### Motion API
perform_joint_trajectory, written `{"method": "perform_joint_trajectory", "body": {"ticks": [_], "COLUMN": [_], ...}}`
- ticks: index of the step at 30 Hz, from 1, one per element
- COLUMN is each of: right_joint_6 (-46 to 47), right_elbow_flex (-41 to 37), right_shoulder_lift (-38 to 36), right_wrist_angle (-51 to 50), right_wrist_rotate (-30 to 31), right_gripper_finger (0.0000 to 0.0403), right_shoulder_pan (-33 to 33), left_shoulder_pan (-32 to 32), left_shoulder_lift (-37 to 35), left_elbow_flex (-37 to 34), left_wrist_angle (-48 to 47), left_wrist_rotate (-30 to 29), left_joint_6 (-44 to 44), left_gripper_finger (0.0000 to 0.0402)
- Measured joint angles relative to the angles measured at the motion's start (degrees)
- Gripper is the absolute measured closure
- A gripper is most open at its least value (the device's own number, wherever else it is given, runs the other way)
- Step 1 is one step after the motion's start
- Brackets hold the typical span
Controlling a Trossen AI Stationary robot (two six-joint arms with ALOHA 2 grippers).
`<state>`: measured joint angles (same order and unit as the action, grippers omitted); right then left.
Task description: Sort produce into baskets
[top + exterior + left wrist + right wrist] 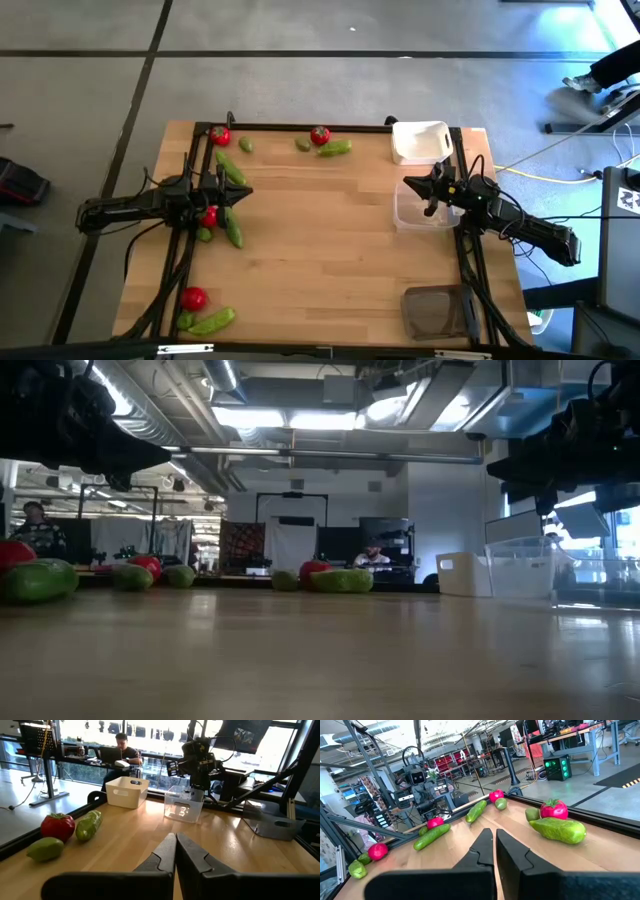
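Red tomatoes, green pods and green limes lie in groups on the wooden table: one group at the far middle with a tomato [319,135] and a pod [335,148], one at the left by a tomato [209,216], and one at the near left with a tomato [193,297]. A white basket [420,140], a clear basket [420,208] and a dark grey basket [437,310] stand along the right side. My left gripper [243,193] is shut and empty above the table beside the left group. My right gripper [408,185] is shut and empty over the clear basket's left edge.
Black frame rails run along the table's far, left and right edges. The middle of the table is bare wood [320,240]. A person [121,750] sits at a desk beyond the table's right side.
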<state>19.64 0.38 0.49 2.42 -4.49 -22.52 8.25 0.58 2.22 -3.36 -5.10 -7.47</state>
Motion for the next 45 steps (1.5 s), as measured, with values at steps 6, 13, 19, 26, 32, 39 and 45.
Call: {"method": "perform_joint_trajectory", "body": {"ticks": [6, 13, 19, 26, 32, 39, 45], "right_joint_6": [0.0, 0.0, 0.0, -0.6, -8.0, -12.5, -12.6], "right_elbow_flex": [0.0, 0.0, 0.0, 0.3, 0.4, 0.4, 0.4], "right_shoulder_lift": [0.0, 0.0, 0.0, 0.0, 0.0, 0.0, 0.0], "right_wrist_angle": [0.0, 0.0, 0.8, 0.7, 1.1, 0.9, 0.9], "right_wrist_rotate": [0.0, 0.0, 0.8, 2.6, 9.1, 8.0, 8.0], "right_gripper_finger": [0.0393, 0.0393, 0.0393, 0.0393, 0.0393, 0.0393, 0.0393], "right_shoulder_pan": [0.0, 0.0, 0.0, 0.0, 0.0, 0.0, 0.0], "left_shoulder_pan": [0.0, 0.0, 0.0, 0.0, 0.0, 0.0, 0.0], "left_shoulder_lift": [0.0, 0.0, 0.0, 0.0, 0.0, 0.0, 0.0], "left_elbow_flex": [0.0, 0.0, 0.0, 0.0, 0.0, 0.0, 0.0], "left_wrist_angle": [0.0, 0.2, 1.1, 2.5, 2.8, 5.2, 14.0], "left_wrist_rotate": [0.0, -0.1, -0.2, -1.5, -1.5, -2.6, -10.5], "left_joint_6": [2.2, 2.9, 1.8, -4.5, -11.7, -11.7, -8.3], "left_gripper_finger": [0.0396, 0.0396, 0.0396, 0.0396, 0.0396, 0.0396, 0.0396]}}
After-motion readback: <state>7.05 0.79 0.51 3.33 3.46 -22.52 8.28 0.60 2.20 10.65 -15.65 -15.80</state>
